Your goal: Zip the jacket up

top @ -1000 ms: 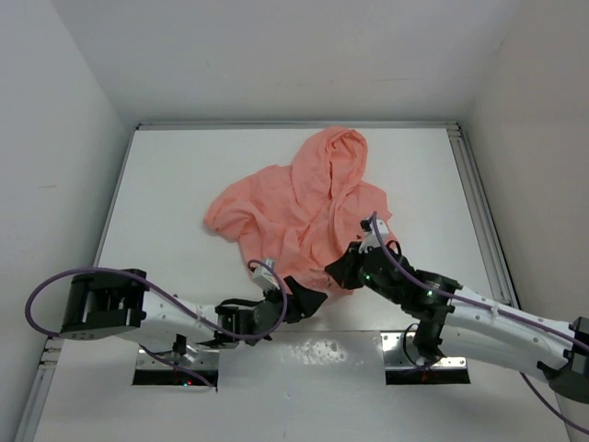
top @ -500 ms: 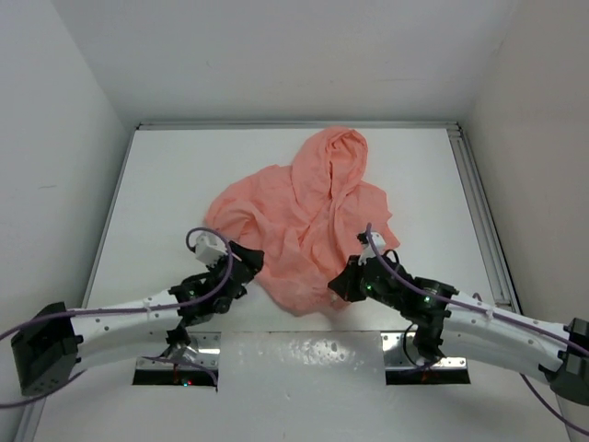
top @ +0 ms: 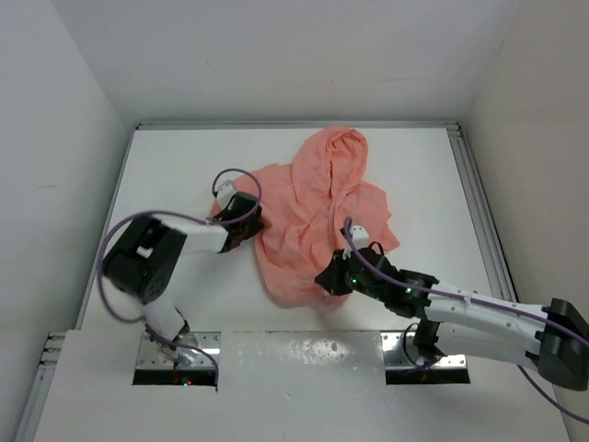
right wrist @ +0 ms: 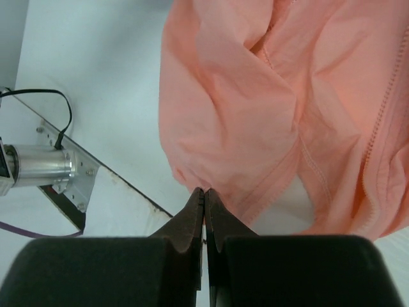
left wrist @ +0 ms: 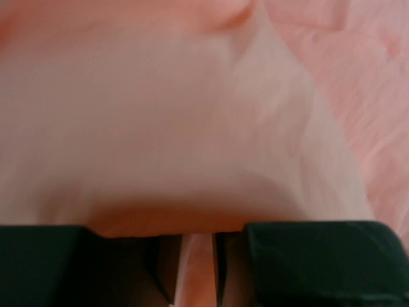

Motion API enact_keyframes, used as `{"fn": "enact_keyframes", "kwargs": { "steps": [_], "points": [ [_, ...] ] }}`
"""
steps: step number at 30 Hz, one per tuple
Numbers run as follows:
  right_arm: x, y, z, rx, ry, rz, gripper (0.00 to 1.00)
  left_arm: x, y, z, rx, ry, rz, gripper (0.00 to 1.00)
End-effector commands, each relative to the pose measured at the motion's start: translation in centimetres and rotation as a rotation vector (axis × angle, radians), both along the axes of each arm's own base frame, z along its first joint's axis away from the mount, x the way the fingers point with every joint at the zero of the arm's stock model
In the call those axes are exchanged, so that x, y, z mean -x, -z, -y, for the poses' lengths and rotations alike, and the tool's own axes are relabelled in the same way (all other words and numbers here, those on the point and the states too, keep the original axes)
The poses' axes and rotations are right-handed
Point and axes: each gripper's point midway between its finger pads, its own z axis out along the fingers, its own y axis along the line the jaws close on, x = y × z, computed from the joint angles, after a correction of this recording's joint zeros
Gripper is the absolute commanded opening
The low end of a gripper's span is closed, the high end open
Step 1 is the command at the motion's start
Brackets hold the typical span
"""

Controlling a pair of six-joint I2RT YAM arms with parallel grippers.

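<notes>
The salmon-pink jacket [top: 317, 207] lies crumpled mid-table, hood toward the far side. My left gripper [top: 247, 221] is at its left edge. In the left wrist view blurred pink fabric [left wrist: 192, 128] fills the frame, and a fold of it sits in the narrow gap between the jaws of the left gripper [left wrist: 195, 268]. My right gripper [top: 329, 279] is at the jacket's near hem. In the right wrist view the right gripper [right wrist: 204, 194] is shut, its tips pinching the hem of the jacket [right wrist: 255, 115]. A line of zipper teeth [right wrist: 383, 115] runs along the right.
White table [top: 166, 175] with walls on three sides and a metal rail [top: 479, 203] along the right. A metal plate [top: 304, 354] covers the near edge between the arm bases. A silver cylinder with a black cable [right wrist: 38, 167] sits near the table's front.
My left arm swung from the jacket's near hem round to its left edge and its jaws narrowed onto fabric. My right gripper stayed shut and drifted slightly left with the hem.
</notes>
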Motion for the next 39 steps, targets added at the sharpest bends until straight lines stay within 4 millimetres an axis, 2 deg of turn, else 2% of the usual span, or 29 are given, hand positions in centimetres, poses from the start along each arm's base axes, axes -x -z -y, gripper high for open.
{"fn": "enact_keyframes", "kwargs": {
  "steps": [1, 2, 3, 4, 5, 6, 7, 9, 11, 12, 13, 14, 15, 16, 17, 19, 20, 21, 23, 24, 25, 26, 28, 29, 30, 33, 34, 36, 39],
  "points": [
    [-2.0, -3.2, -2.0, -0.070, 0.012, 0.087, 0.00, -6.0, -0.6, 3.7, 0.037, 0.124, 0.062, 0.20],
    [-2.3, -3.4, -2.2, -0.078, 0.019, 0.097, 0.00, -7.0, -0.4, 4.9, 0.055, 0.161, 0.058, 0.20],
    [-2.8, -3.2, -2.4, -0.069, 0.032, 0.100, 0.00, -9.6, -0.4, 6.5, 0.053, 0.187, 0.065, 0.19],
    [-3.4, -3.7, -2.6, -0.080, 0.056, 0.117, 0.00, -10.9, -0.7, 7.8, 0.054, 0.212, 0.075, 0.19],
    [-3.9, -3.5, -2.8, -0.076, 0.073, 0.115, 0.00, -11.3, 2.2, 8.0, 0.008, 0.237, 0.010, 0.19],
    [-4.2, -3.5, -3.0, -0.079, 0.084, 0.119, 0.00, -14.8, -0.9, 10.0, 0.029, 0.256, 0.085, 0.19],
    [-4.8, -3.6, -3.0, -0.078, 0.111, 0.128, 0.00, -15.6, -1.1, 11.3, 0.035, 0.292, 0.078, 0.20],
    [-5.6, -3.2, -2.9, -0.056, 0.148, 0.131, 0.00, -15.6, -1.9, 12.3, 0.003, 0.330, 0.079, 0.25],
    [-6.4, -3.1, -2.3, -0.051, 0.200, 0.153, 0.00, -14.1, -3.4, 13.3, 0.012, 0.366, 0.127, 0.33],
    [-6.4, -2.7, -2.0, -0.048, 0.212, 0.152, 0.00, -11.8, -4.2, 12.3, 0.017, 0.370, 0.131, 0.40],
    [-6.4, -2.8, -1.8, -0.060, 0.224, 0.157, 0.00, -10.5, -4.4, 11.5, 0.023, 0.362, 0.135, 0.44],
    [-6.6, -2.8, -1.5, -0.061, 0.243, 0.164, 0.00, -9.7, -5.6, 10.9, 0.040, 0.348, 0.176, 0.47],
    [-6.5, -2.3, -1.2, -0.067, 0.252, 0.157, 0.00, -7.0, -6.1, 8.9, 0.044, 0.321, 0.174, 0.53],
    [-6.5, -2.3, -1.1, -0.071, 0.257, 0.159, 0.00, -5.6, -6.2, 8.1, 0.053, 0.315, 0.176, 0.55],
    [-6.5, -1.9, -0.6, -0.066, 0.275, 0.155, 0.00, -2.9, -6.8, 6.9, 0.082, 0.305, 0.187, 0.57],
    [-6.6, -2.0, -0.6, -0.072, 0.280, 0.157, 0.00, 0.4, -7.3, 6.6, 0.100, 0.322, 0.195, 0.57],
    [-6.8, -2.1, -0.6, -0.074, 0.283, 0.157, 0.00, 3.0, -7.5, 6.0, 0.130, 0.314, 0.199, 0.57],
    [-6.8, -2.2, -0.7, -0.075, 0.282, 0.160, 0.00, 5.2, -7.6, 7.2, 0.155, 0.354, 0.195, 0.58],
    [-7.1, -2.3, -0.8, -0.068, 0.285, 0.166, 0.00, 8.9, -6.8, 7.3, 0.245, 0.351, 0.165, 0.58],
    [-7.2, -2.4, -0.8, -0.071, 0.285, 0.168, 0.00, 10.7, -6.7, 8.2, 0.294, 0.381, 0.151, 0.58],
    [-7.3, -2.4, -0.8, -0.069, 0.287, 0.169, 0.00, 11.5, -7.2, 8.7, 0.354, 0.388, 0.180, 0.58],
    [-7.4, -2.6, -0.9, -0.074, 0.289, 0.172, 0.00, 12.9, -6.6, 8.5, 0.417, 0.380, 0.174, 0.59],
    [-7.5, -2.9, -1.0, -0.080, 0.289, 0.174, 0.00, 14.7, -7.7, 10.6, 0.523, 0.467, 0.169, 0.60],
    [-7.6, -3.0, -0.9, -0.078, 0.294, 0.174, 0.00, 14.4, -8.1, 11.0, 0.528, 0.473, 0.184, 0.60],
    [-7.6, -3.0, -1.0, -0.078, 0.292, 0.171, 0.00, 15.0, -8.3, 11.9, 0.534, 0.510, 0.170, 0.60],
    [-7.5, -3.5, -1.2, -0.092, 0.282, 0.171, 0.00, 14.9, -8.8, 13.4, 0.536, 0.547, 0.187, 0.61],
    [-7.4, -3.6, -1.3, -0.099, 0.276, 0.169, 0.00, 14.7, -9.6, 13.9, 0.564, 0.557, 0.216, 0.62],
    [-7.3, -3.7, -1.4, -0.103, 0.269, 0.163, 0.00, 14.5, -9.3, 14.6, 0.570, 0.568, 0.208, 0.62],
    [-7.1, -3.9, -1.3, -0.111, 0.263, 0.161, 0.00, 14.1, -9.7, 15.2, 0.581, 0.578, 0.233, 0.62]
  ]
}}
